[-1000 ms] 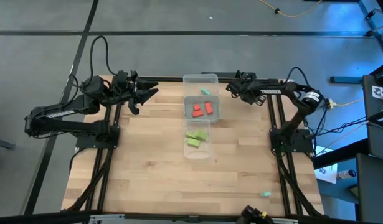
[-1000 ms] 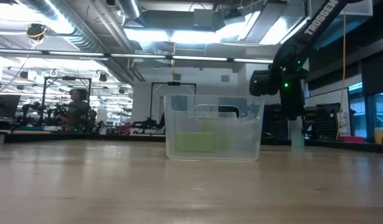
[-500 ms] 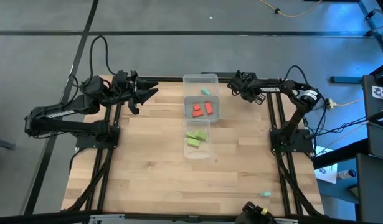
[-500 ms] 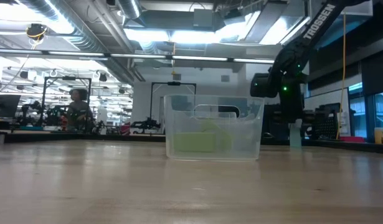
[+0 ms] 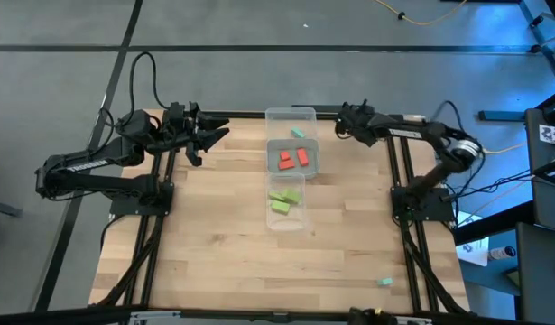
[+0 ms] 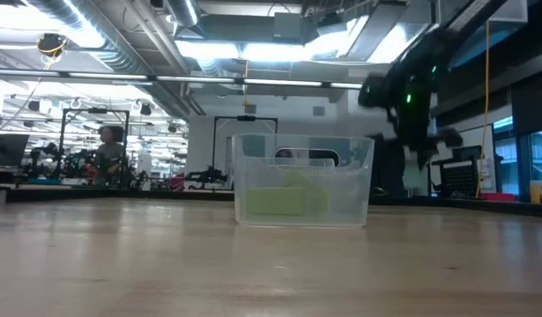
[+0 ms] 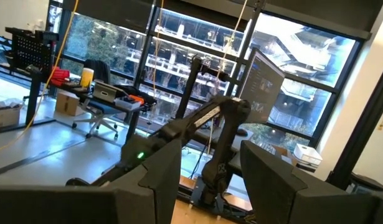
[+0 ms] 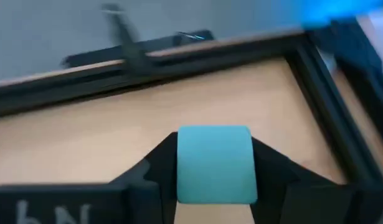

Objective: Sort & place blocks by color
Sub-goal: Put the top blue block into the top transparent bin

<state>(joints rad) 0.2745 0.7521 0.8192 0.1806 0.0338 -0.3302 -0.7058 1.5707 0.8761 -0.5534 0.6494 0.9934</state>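
In the high view three clear trays stand in a column at the table's middle. The far tray [image 5: 291,119] holds a mint block [image 5: 298,134], the middle tray [image 5: 293,168] holds three red blocks [image 5: 293,159], and the near tray [image 5: 286,217] holds lime blocks [image 5: 282,200]. Another mint block [image 5: 384,282] lies near the table's near right corner. My right gripper [image 5: 343,122] hovers just right of the far tray, shut on a mint block [image 8: 214,163]. My left gripper [image 5: 211,146] waits open at the far left. My right gripper pinches the mint block by its two opposite side faces [image 8: 182,165], one dark finger [image 8: 155,171] on each side. The block's broad face shows between the fingers. It is lifted clear of the table, above the far right part of the wood.
Black frame rails [image 5: 402,171] run along the table's left and right sides and its far edge. Bare wood [image 5: 214,244] lies on both sides of the tray column. In the low view the near tray [image 6: 301,180] stands mid-table with the right arm [image 6: 412,92] above, to its right.
My right gripper has risen with the mint block, and its arm has swung out toward the table's right edge. The gripper itself has stayed near the far tray's right side. The left arm has kept still.
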